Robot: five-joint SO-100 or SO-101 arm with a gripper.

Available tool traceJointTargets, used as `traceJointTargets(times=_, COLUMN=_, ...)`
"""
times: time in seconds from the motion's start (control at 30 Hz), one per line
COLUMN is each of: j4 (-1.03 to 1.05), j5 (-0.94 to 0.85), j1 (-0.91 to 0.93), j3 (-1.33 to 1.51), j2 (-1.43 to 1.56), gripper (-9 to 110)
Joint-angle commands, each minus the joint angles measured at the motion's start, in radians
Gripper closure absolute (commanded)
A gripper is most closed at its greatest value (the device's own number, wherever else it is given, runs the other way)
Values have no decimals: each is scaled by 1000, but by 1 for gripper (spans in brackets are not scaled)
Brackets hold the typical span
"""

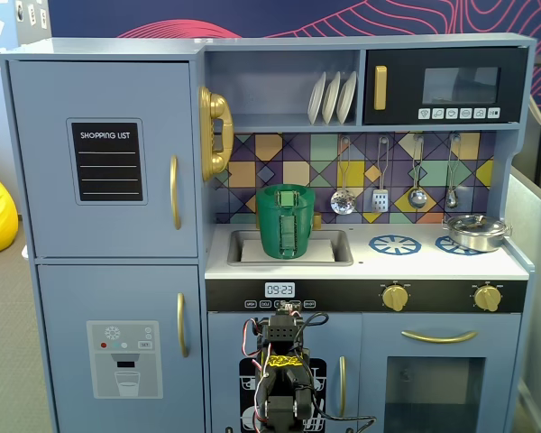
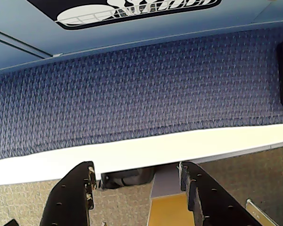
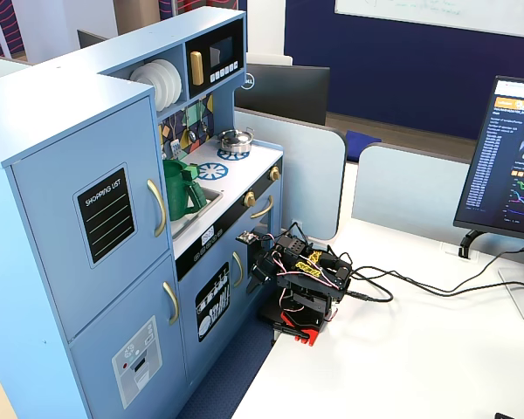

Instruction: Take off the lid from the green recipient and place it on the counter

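Observation:
The green recipient [image 1: 286,225] stands upright in the sunken sink [image 1: 338,249] of the white counter [image 1: 433,260]; it also shows in the other fixed view [image 3: 180,190]. The green lid [image 1: 286,189] sits on top of it. My arm [image 1: 284,379] is folded low in front of the toy kitchen, on the white table [image 3: 419,349], well below and apart from the recipient. In the wrist view my gripper [image 2: 137,170] is open and empty, its black fingers [image 2: 78,197] pointing down over the table edge and blue carpet.
A silver metal pot [image 1: 476,232] sits on the right burner decal. Utensils hang on the tiled back wall [image 1: 379,176]. White plates [image 1: 332,97] stand on the shelf above. A monitor [image 3: 511,166] and cables [image 3: 437,288] are on the table to the right.

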Motion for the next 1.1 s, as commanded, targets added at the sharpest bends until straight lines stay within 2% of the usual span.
traceJointTargets(times=0.0, j4=186, j5=-37, j1=89, j3=-3, j2=-8, gripper=101)
traceJointTargets(times=0.47, j4=164, j5=-58, j1=94, j3=-5, j2=-9, gripper=101)
traceJointTargets(times=0.67, j4=-164, j5=-117, j1=104, j3=-166, j2=-12, gripper=101)
traceJointTargets(times=0.77, j4=-325, j5=-281, j1=109, j3=-364, j2=-101, gripper=101)
traceJointTargets(times=0.97, j4=-612, j5=-328, j1=107, j3=-742, j2=-356, gripper=101)
traceJointTargets(times=1.0, j4=-634, j5=-322, j1=106, j3=-787, j2=-387, gripper=99)
traceJointTargets(times=1.07, j4=-709, j5=-272, j1=106, j3=-836, j2=-430, gripper=85)
